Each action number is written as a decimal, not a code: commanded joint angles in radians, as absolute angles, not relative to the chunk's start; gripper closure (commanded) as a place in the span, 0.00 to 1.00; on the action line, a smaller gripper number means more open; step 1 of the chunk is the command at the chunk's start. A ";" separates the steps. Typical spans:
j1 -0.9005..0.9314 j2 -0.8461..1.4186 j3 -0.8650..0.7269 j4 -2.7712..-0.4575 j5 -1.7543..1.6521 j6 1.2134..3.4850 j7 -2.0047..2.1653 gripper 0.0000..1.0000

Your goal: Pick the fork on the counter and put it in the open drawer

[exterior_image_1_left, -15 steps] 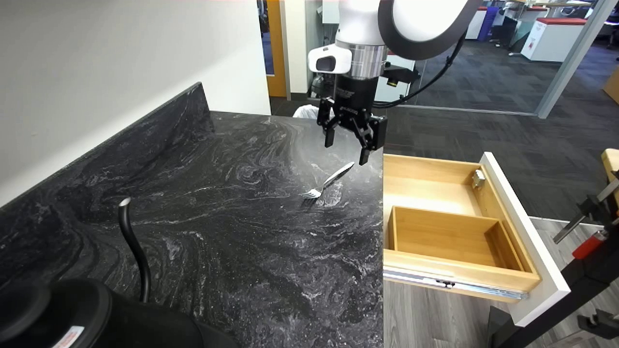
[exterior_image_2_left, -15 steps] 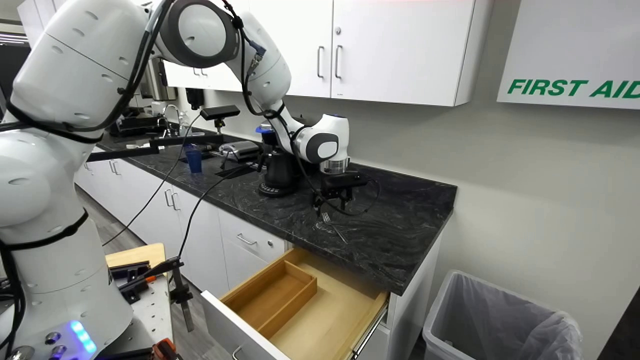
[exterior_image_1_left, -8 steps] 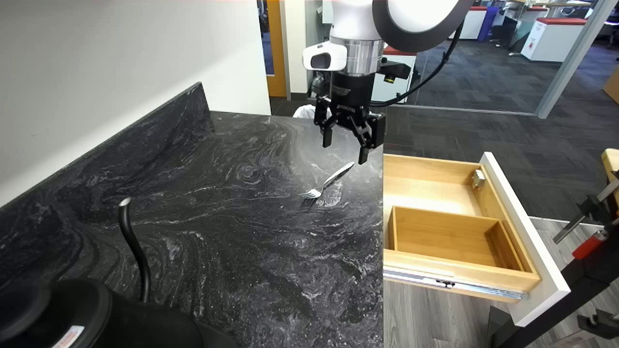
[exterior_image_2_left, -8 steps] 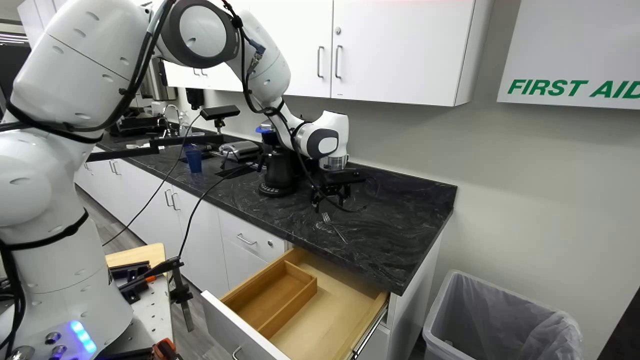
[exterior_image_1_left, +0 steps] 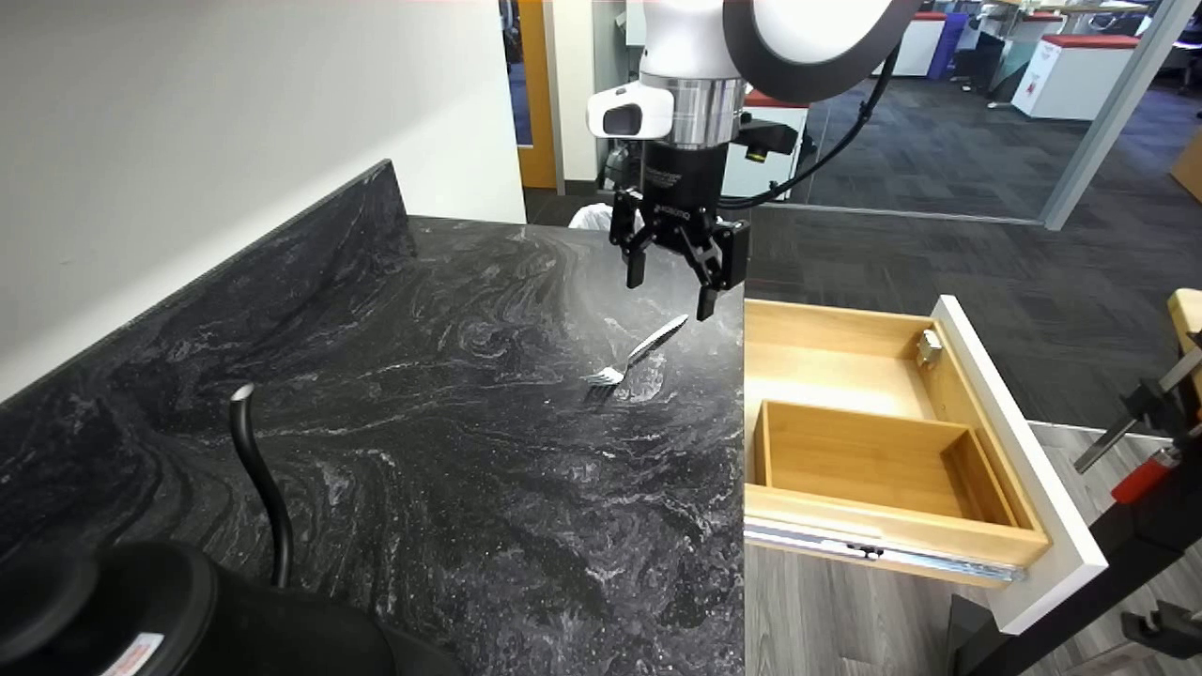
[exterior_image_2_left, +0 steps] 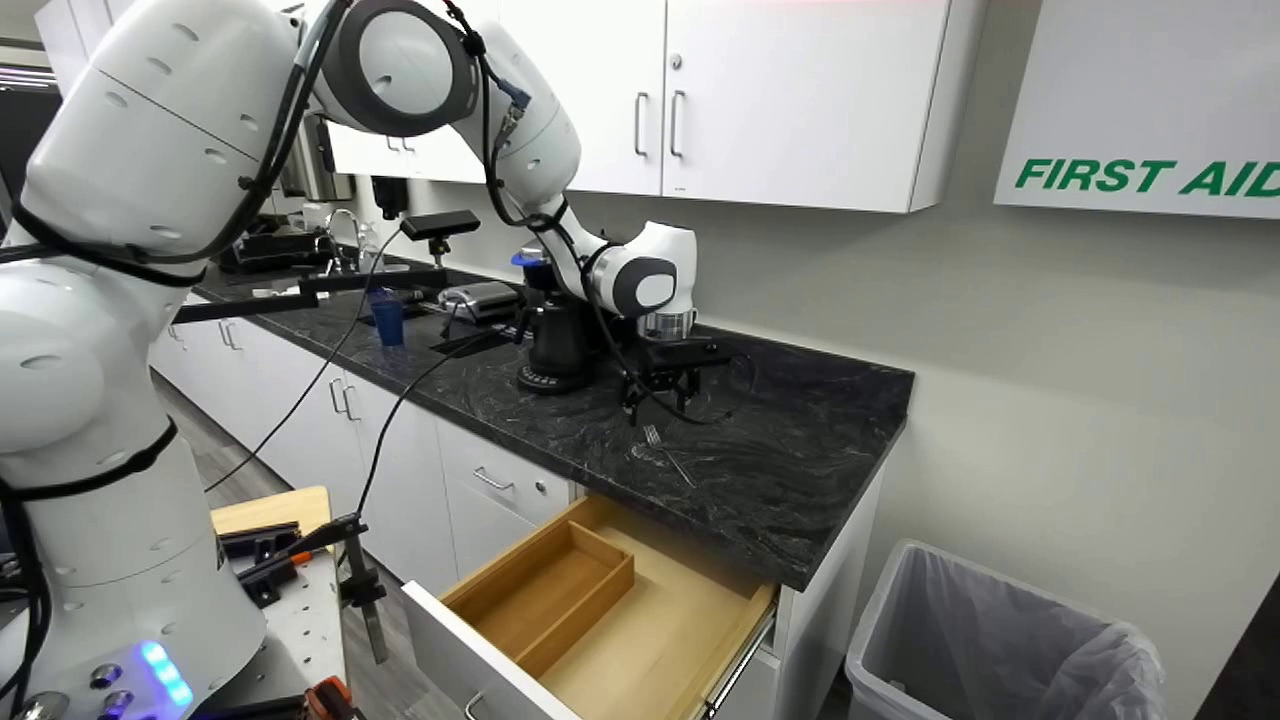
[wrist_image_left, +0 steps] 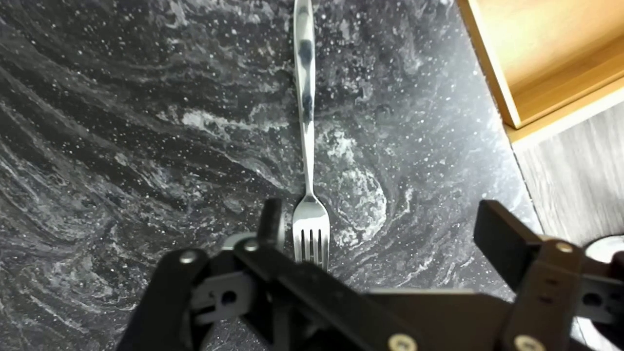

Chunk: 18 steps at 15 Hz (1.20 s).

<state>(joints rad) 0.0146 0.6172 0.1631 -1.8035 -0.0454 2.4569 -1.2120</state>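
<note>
Dark counter (exterior_image_1_left: 423, 488) supported the fork (wrist_image_left: 307, 134) below and clear of the gripper (exterior_image_1_left: 671, 288), whose jaws stood wide apart, holding nothing; the presumed step was approach, the next move requiring alignment and descent.

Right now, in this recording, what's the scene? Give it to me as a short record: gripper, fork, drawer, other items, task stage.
Gripper: open, holding nothing, above the counter
Fork: lying on the counter, near the edge over the drawer
Fork direction: handle end nearer that edge than the tines
Drawer: pulled open, smaller wooden box inside
Other items on counter: black kettle, blue cup
Task stage: drawer already open, fork not yet picked up
</note>
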 commanded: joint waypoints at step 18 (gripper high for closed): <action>0.171 0.915 0.071 -1.420 -0.250 2.465 -1.042 0.00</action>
<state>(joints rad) 0.1471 0.8875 0.1087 -1.5390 -0.1969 2.4714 -1.1202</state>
